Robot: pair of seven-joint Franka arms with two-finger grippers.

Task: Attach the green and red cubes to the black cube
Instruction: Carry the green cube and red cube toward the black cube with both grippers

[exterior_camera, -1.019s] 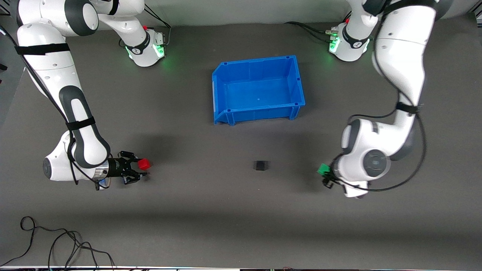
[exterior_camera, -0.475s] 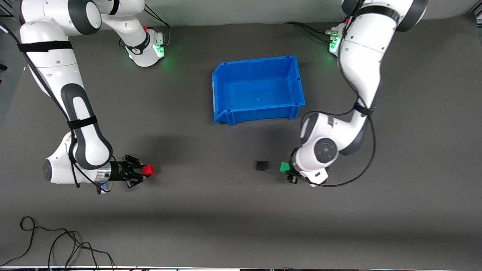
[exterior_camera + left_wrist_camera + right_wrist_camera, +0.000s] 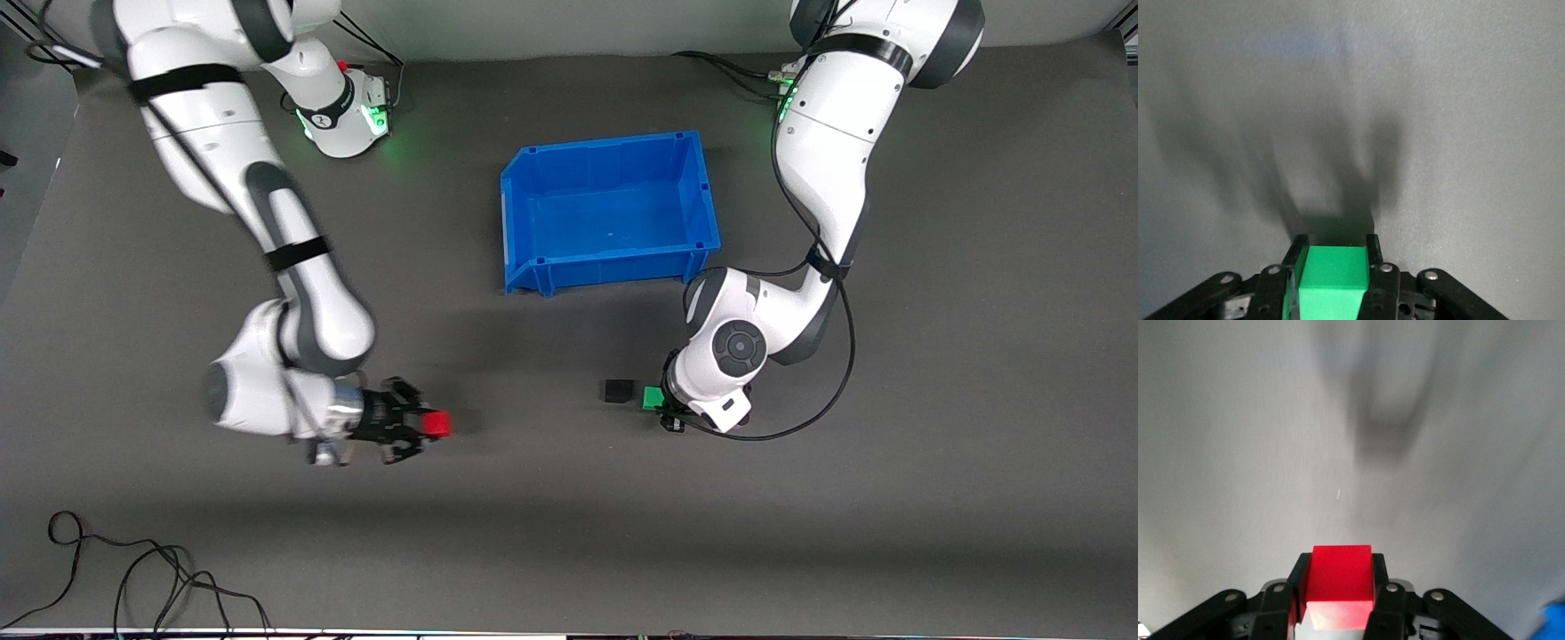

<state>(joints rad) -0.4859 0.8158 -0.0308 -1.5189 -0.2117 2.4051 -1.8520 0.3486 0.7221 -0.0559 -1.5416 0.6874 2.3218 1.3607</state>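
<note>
The black cube (image 3: 618,391) sits on the dark grey mat, nearer the front camera than the blue bin. My left gripper (image 3: 655,402) is shut on the green cube (image 3: 652,397) and holds it close beside the black cube, on the side toward the left arm's end. The green cube shows between the fingers in the left wrist view (image 3: 1335,273). My right gripper (image 3: 433,427) is shut on the red cube (image 3: 436,424), well away from the black cube toward the right arm's end. The red cube shows in the right wrist view (image 3: 1339,577). The black cube is out of both wrist views.
An empty blue bin (image 3: 523,182) stands in the middle of the table between the two arm bases. Loose black cables (image 3: 133,578) lie at the front edge toward the right arm's end.
My left gripper carried the green cube across to just beside the black cube. My right gripper carried the red cube toward the black cube and a little nearer the front camera.
</note>
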